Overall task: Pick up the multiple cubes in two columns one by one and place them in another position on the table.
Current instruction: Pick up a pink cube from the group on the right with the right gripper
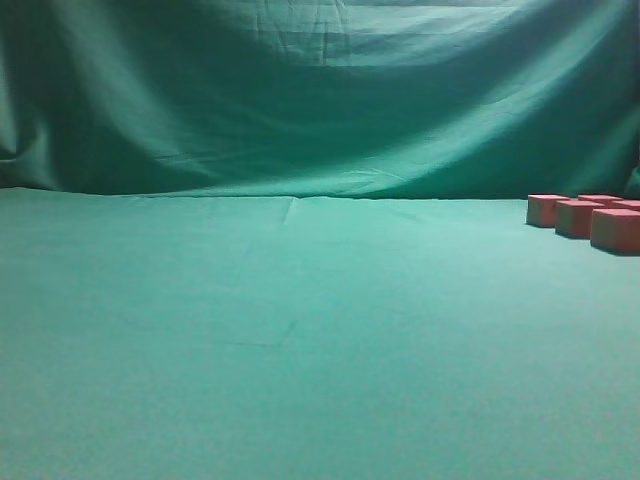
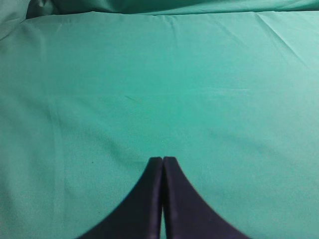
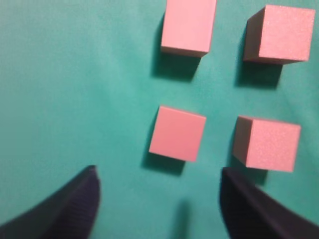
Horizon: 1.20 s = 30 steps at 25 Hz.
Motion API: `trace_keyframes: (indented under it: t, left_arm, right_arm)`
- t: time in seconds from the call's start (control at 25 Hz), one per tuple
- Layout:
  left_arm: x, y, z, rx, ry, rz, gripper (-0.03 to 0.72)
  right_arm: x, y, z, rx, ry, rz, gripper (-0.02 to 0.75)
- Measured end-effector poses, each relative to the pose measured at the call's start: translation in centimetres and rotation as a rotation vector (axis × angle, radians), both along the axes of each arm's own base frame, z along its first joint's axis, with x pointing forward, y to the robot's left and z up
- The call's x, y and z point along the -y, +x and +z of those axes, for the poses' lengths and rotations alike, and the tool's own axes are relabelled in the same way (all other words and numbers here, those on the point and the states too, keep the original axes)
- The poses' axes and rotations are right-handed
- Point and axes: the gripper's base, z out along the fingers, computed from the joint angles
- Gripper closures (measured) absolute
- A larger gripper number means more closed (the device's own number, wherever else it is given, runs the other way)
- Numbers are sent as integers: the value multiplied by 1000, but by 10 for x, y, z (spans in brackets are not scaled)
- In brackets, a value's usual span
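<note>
We see a broad flat table [image 1: 300,340] covered in plain teal-green cloth, running back to a draped green cloth backdrop [image 1: 320,90] of the same colour. Nothing in view acts as a container; the cubes lie straight on the cloth.

In the exterior view, a small cluster of salmon-pink matte cubes [image 1: 575,217] sits at the far right of the table, near the backdrop. We count about five there, standing in two rows close together; the rightmost ones are cut off by the picture's edge, so we cannot give a sure count. Neither arm shows in this view.

The right wrist view looks down on four of these cubes, plain and sharp-edged, set out in two columns with gaps between them. The nearer left cube [image 3: 177,133] and the nearer right cube [image 3: 266,143] lie just ahead of the fingertips; the farther left cube [image 3: 188,26] is cut off by the top edge, and the farther right cube [image 3: 279,34] stands beside it. The black right gripper [image 3: 158,186] has its fingers spread wide apart and holds nothing, touching no cube.

In the left wrist view, the black left gripper [image 2: 162,160] hangs over bare cloth with its fingertips pressed together, holding nothing.
</note>
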Motion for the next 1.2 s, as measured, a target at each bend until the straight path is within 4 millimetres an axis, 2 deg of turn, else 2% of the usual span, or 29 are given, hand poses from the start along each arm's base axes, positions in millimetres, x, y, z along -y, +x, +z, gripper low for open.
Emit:
trace_keyframes:
  t: [0.6,0.88,1.12,1.2]
  left_arm:
    - [0,0,0,0,0,0,688]
    - [0,0,0,0,0,0,688]
    - [0,0,0,0,0,0,688]
    - [0,0,0,0,0,0,688]
  right_arm:
    - [-5,24,-40,-48,-3,-23,210]
    - [-5,28,-48,-47,-3,-23,210]
    - [-5,28,-48,-49,-3,-23,456]
    - [-5,28,-48,-49,-5,-21,459]
